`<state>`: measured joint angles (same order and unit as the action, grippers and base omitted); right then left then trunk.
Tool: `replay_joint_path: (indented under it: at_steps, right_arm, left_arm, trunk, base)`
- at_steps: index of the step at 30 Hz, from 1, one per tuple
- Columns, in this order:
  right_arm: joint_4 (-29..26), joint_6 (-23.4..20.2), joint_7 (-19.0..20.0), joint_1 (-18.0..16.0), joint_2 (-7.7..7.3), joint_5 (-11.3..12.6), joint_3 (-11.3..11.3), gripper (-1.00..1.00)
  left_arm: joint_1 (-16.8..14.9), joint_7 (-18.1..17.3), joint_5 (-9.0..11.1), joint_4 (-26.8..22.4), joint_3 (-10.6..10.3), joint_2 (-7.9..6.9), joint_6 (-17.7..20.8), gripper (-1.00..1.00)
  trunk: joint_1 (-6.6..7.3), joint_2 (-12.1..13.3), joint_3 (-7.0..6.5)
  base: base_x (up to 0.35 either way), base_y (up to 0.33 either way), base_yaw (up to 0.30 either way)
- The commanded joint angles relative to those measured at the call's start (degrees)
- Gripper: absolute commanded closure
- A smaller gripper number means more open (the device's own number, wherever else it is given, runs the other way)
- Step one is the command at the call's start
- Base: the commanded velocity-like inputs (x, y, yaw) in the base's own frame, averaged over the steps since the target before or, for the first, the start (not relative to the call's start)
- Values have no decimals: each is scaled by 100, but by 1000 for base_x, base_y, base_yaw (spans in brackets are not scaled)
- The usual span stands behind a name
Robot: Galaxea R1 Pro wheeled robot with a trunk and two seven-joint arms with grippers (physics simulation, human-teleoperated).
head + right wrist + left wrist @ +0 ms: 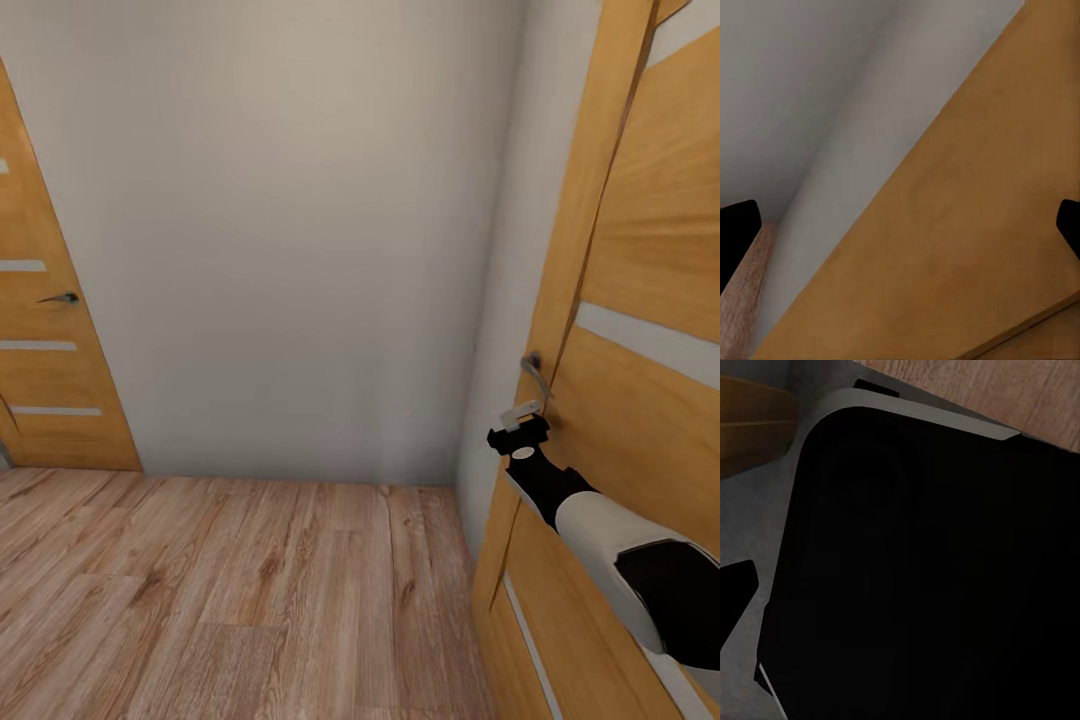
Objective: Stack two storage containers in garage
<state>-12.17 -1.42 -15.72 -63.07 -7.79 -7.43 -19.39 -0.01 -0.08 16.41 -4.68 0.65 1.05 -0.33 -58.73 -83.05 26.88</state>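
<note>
A small corner of a room with light wood-plank flooring [230, 590] and a plain white-grey wall [290, 230] lies ahead; no bin is in view here, so where the two containers are cannot be told. An orange-wood door [640, 330] with pale stripes stands at the right, close to the robot, and a second door [40, 340] of the same kind stands at the far left, with a small dark handle [62, 298]. The right arm [610, 540] reaches forward and up from the lower right, its white and black forearm leading to the right gripper [520, 415], which sits just at the right door's metal handle [535, 375]; whether it touches the handle cannot be told. In the right wrist view the two dark fingertips [736, 232] show at opposite edges, far apart, so the jaws stand spread wide with nothing between them, facing the door's wood face [967, 240] and the wall beside it. The left wrist view looks onto a dark rounded body [922, 577] with a pale rim, flooring beyond it; one black finger [735, 592] shows at the edge, and how the left gripper stands cannot be told.
</note>
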Motion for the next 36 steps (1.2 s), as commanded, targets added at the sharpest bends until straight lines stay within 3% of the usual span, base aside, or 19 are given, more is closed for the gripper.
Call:
replay_joint_path:
  at_steps: [1, 10, 17, 18, 20, 21, 22, 25, 26, 28, 30, 36]
  right_arm:
    - [8, -22, -45, -3, -114, -69, 87, -100]
    - [11, -47, -38, -3, -211, -73, 350, -100]
    - [5, -75, -24, -3, -169, -76, 361, -100]
    - [4, -84, 18, -3, -21, -80, 351, -100]
    - [4, -85, 26, -3, 123, -82, 350, -100]
    - [4, -92, 17, -3, 486, -92, 349, -100]
    - [4, -93, 12, -3, 571, -95, 349, -100]
    - [4, -103, -8, -3, 1181, -118, 349, -100]
    - [4, -107, -10, -3, 1285, -120, 349, -100]
    - [5, -116, -20, -3, 1641, -119, 349, -100]
    - [9, -120, -24, -3, 1779, -119, 349, -100]
    - [15, -156, 14, -3, 1779, -95, 347, -100]
  left_arm:
    - [1, -1, 29, -7, 5, 1, -3, -100]
    - [1, -1, 25, -7, 5, 1, -3, -100]
    - [1, -1, 22, -7, 2, 1, -3, -100]
    - [1, -1, 21, -7, 5, 1, -3, -100]
    - [1, -1, 22, -7, 3, 1, -3, -100]
    - [1, -1, 22, -7, 2, 1, -3, -100]
    - [1, -1, 22, -7, 2, 1, -3, -100]
    - [1, -1, 22, -7, 4, 1, -3, -100]
    - [1, -1, 22, -7, 4, 1, -3, -100]
    - [1, -1, 22, -7, 5, 1, -3, -100]
    - [1, -1, 23, -7, 5, 1, -3, -100]
    - [1, -1, 21, -7, 1, 4, -3, -100]
  trunk:
    - [0, -3, 5]
    - [0, -3, 5]
    - [0, -3, 5]
    - [0, -3, 5]
    - [0, -3, 5]
    - [0, -3, 5]
    - [0, -3, 5]
    - [0, -3, 5]
    - [0, -3, 5]
    - [0, -3, 5]
    - [0, -3, 5]
    - [0, -3, 5]
  base:
    - [0, 0, 0]
    - [0, 0, 0]
    - [0, 0, 0]
    - [0, 0, 0]
    - [0, 0, 0]
    - [0, 0, 0]
    - [0, 0, 0]
    - [0, 0, 0]
    - [0, 0, 0]
    - [0, 0, 0]
    - [0, 0, 0]
    - [0, 0, 0]
